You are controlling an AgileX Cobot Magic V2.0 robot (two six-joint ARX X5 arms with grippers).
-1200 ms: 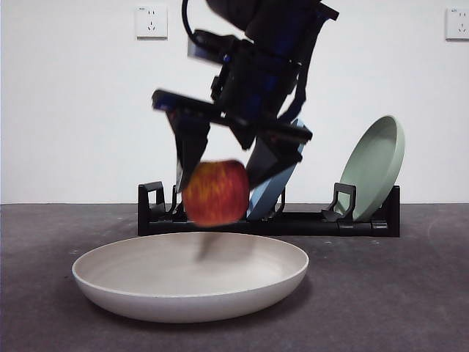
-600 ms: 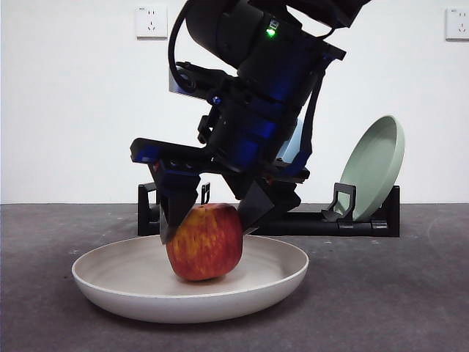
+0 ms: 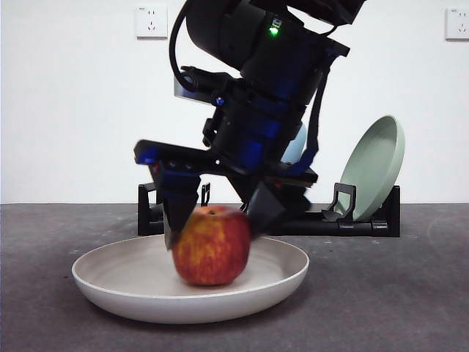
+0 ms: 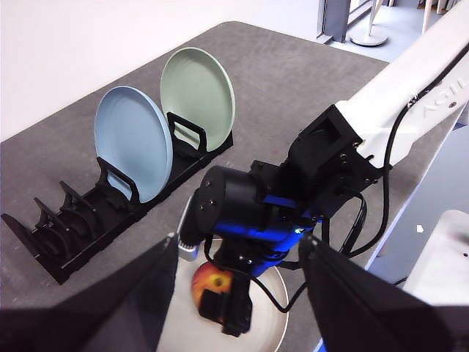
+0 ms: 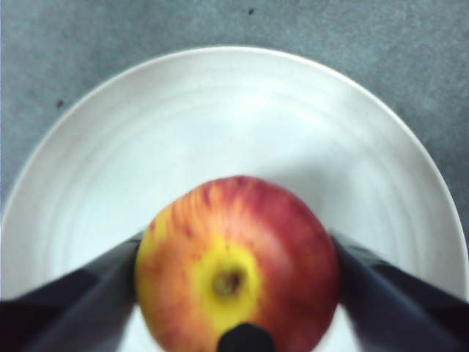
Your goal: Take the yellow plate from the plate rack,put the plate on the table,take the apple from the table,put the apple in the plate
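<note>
The red and yellow apple (image 3: 212, 249) rests upright inside the cream plate (image 3: 110, 282), which lies flat on the dark grey table (image 3: 396, 293) in front of the black plate rack (image 3: 366, 220). My right gripper (image 3: 218, 220) reaches down from above. Its jaws stand close on either side of the apple, slightly parted. The right wrist view shows the apple (image 5: 234, 249) stem-up between the jaws of that gripper (image 5: 236, 246), over the plate (image 5: 220, 95). My left gripper (image 4: 240, 242) is open and empty, high above the table, looking down on the apple (image 4: 209, 282).
A blue plate (image 4: 132, 150) and a pale green plate (image 4: 198, 92) stand upright in the rack (image 4: 66, 235). The green plate (image 3: 374, 169) leans at the rack's right end. The table edge runs close to the right arm's base.
The apple came down from above the plate and now sits upright in it. The right gripper's jaws have spread a little from it.
</note>
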